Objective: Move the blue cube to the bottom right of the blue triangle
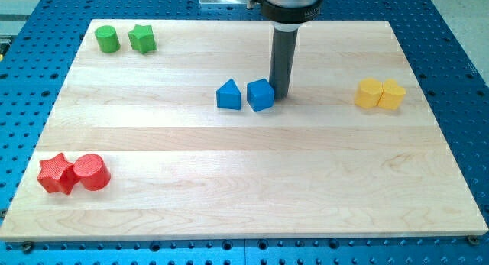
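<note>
The blue cube (260,95) sits near the middle of the wooden board (244,181), just to the right of the blue triangle (228,95), with a narrow gap between them. My tip (280,95) is right against the cube's upper right side, at about the same height in the view. The dark rod rises from there to the arm's body at the view's top.
A green cylinder (107,39) and a green star (142,38) lie at the top left. A red star (56,173) and a red cylinder (92,172) lie at the bottom left. Two yellow blocks (370,93) (393,95) touch at the right.
</note>
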